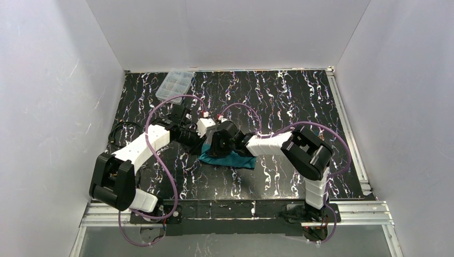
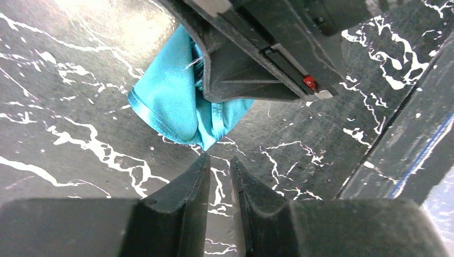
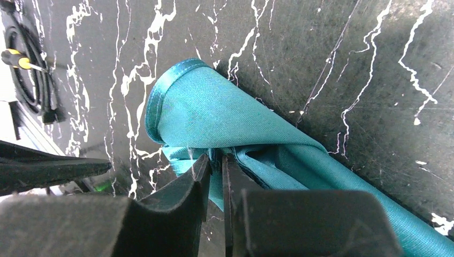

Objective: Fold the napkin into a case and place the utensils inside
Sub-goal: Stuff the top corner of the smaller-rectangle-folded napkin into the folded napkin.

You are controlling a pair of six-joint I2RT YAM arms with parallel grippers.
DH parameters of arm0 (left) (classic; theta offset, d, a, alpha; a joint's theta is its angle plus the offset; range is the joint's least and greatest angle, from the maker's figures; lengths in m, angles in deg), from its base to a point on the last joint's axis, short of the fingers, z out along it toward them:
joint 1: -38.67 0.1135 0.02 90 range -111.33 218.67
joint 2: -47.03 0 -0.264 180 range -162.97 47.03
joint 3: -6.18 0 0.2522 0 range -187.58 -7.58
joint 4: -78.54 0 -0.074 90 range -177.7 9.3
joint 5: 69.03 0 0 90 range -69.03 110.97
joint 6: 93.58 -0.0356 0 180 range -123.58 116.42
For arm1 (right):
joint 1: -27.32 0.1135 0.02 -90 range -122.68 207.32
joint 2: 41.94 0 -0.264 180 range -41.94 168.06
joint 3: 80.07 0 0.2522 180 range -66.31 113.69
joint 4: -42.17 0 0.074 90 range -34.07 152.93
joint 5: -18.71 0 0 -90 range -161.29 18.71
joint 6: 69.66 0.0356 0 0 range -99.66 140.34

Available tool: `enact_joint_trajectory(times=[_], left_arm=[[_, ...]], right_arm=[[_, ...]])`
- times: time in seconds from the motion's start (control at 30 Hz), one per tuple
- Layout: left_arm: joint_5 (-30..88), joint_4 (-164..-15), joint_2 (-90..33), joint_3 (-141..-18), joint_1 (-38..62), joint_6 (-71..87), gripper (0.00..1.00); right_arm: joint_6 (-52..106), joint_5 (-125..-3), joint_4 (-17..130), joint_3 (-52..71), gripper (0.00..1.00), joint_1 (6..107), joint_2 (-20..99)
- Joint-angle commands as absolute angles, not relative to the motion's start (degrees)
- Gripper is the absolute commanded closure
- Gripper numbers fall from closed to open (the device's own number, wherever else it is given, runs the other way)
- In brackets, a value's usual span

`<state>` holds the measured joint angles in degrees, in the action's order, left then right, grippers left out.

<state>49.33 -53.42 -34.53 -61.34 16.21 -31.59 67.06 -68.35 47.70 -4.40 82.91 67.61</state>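
Note:
The teal-green napkin (image 1: 231, 159) lies bunched and partly folded over on the dark marbled table (image 1: 278, 107), its hemmed corner curled up (image 3: 176, 107). My right gripper (image 3: 216, 158) is shut on a fold of the cloth at its left end; in the top view it (image 1: 211, 151) sits over that end. My left gripper (image 2: 219, 160) hovers just short of the napkin's pointed corner (image 2: 176, 107), jaws a narrow gap apart with only table showing between them. In the top view the left gripper (image 1: 197, 138) is close beside the right one. The utensils are out of view.
A clear plastic compartment box (image 1: 174, 84) stands at the back left. A coiled black cable (image 1: 120, 134) lies at the table's left edge, with a yellow-handled tool (image 3: 16, 59) by it. Metal rails (image 1: 348, 128) run along the right and near edges.

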Motion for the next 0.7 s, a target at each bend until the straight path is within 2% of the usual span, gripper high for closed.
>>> enact_joint_trajectory(times=[0.0, 0.67], left_arm=[[46.15, -55.31, -30.5, -60.48, 13.84, -38.07, 0.81], [34.46, -65.5, -34.02, -55.92, 5.22, -39.8, 0.83]], right_arm=[[69.65, -64.97, 40.9, -6.53, 0.77, 82.17, 65.92], [74.52, -60.66, 33.35, -10.72, 0.76, 80.82, 67.47]])
